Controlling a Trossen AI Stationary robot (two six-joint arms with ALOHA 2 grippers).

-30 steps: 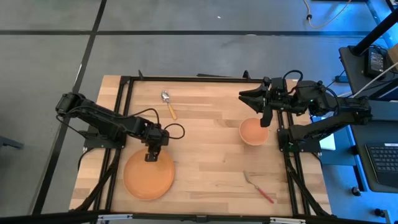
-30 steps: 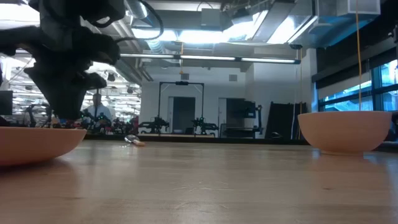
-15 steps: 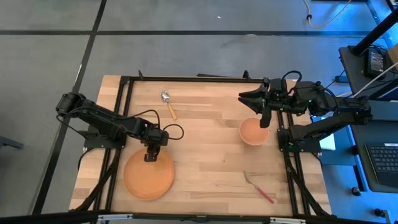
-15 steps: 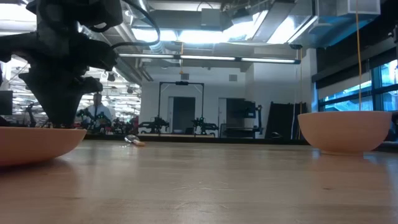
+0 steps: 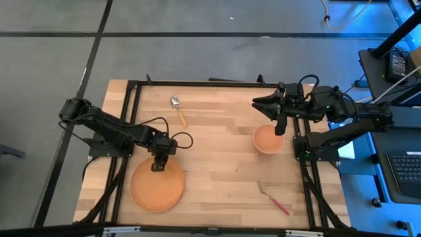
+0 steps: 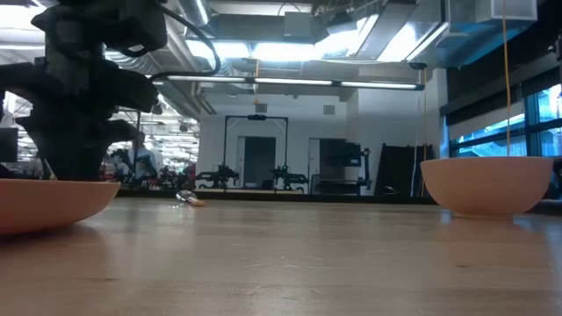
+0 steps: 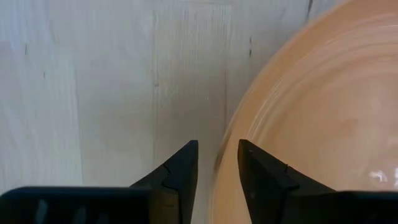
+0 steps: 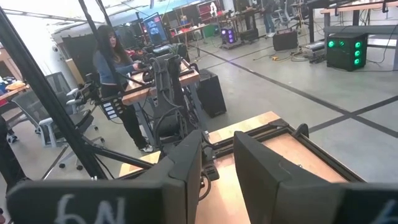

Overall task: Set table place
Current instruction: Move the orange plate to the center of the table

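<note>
I had moved my left gripper [image 7: 217, 163] lower, fingers spread over the plate [image 5: 157, 186] rim, ready to pinch it.

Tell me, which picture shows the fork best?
The high view, looking straight down. There the fork lies whole on the table, its red handle pointing toward the near right corner. In the low view I cannot find it. The left wrist view shows only the plate's rim and wood, and the right wrist view looks out into the room.

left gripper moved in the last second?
Yes. The left gripper has come down toward the plate rim in the low view, jaws straddling it.
</note>
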